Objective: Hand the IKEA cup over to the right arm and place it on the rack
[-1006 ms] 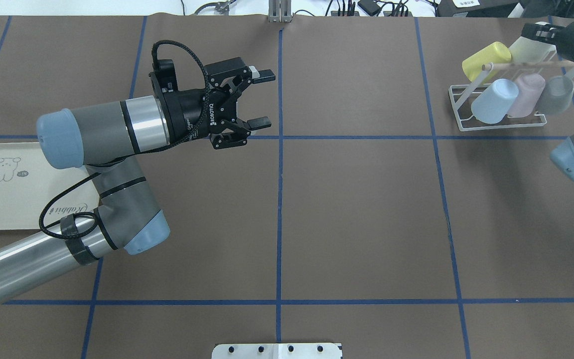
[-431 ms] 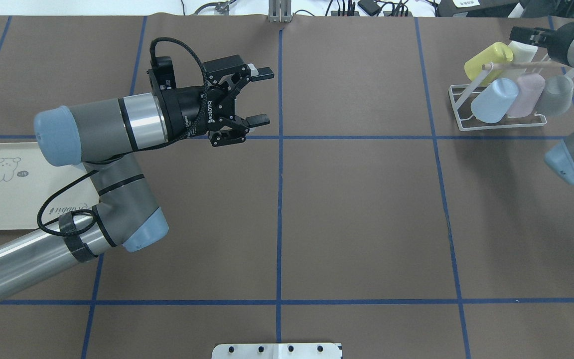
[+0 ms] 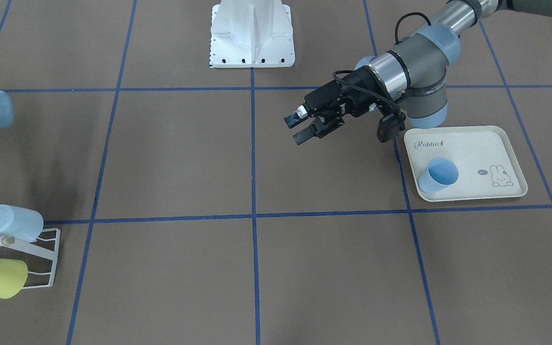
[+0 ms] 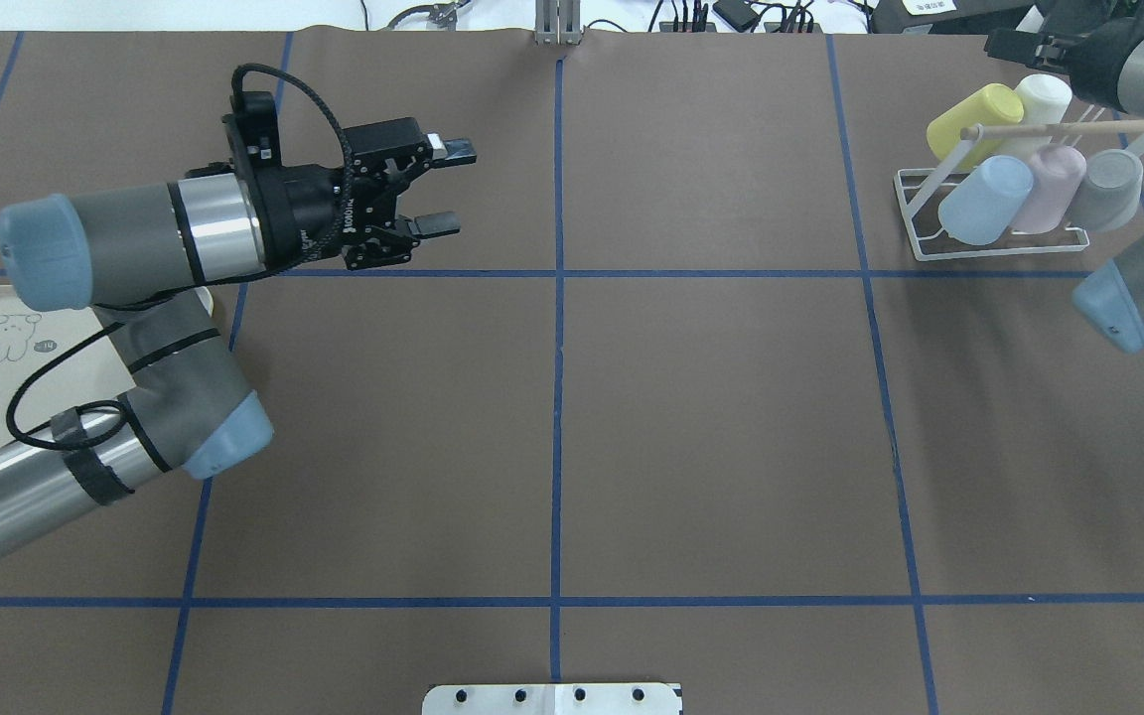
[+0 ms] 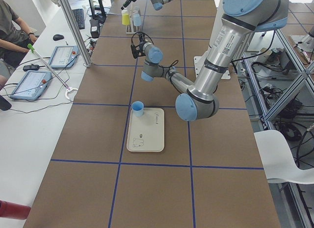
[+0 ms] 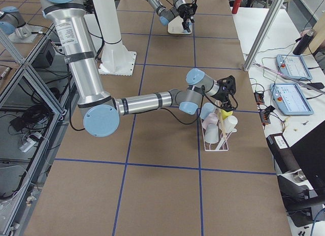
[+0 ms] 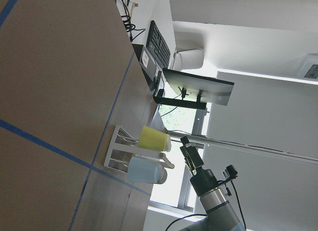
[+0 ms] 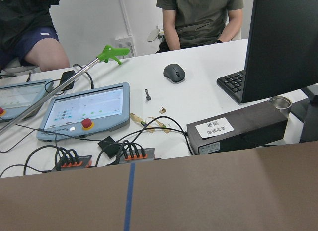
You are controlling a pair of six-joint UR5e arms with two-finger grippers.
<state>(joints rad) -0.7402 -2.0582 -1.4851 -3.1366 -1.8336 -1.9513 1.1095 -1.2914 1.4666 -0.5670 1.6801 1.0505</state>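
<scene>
A light blue IKEA cup (image 3: 439,175) stands upright on the cream rabbit-print tray (image 3: 477,148); in the overhead view my left arm hides it. My left gripper (image 4: 453,189) hovers open and empty above the mat, to the right of the tray. The white wire rack (image 4: 929,248) at the far right carries yellow (image 4: 969,114), white (image 4: 1044,99), light blue (image 4: 984,199), pink (image 4: 1054,184) and grey (image 4: 1108,189) cups. My right gripper (image 4: 1009,45) is up beyond the rack, apart from the cups, looking open and holding nothing.
The robot's white base plate (image 3: 252,33) stands at mid table. A side table (image 8: 149,92) beyond the rack holds teach pendants, cables, a mouse and a monitor, with seated people behind it. Brown mat with blue grid lines stretches between tray and rack.
My left arm has swung left, back toward the tray, its gripper still open. My right gripper has pulled up and away from the white cup, which stays on the rack.
</scene>
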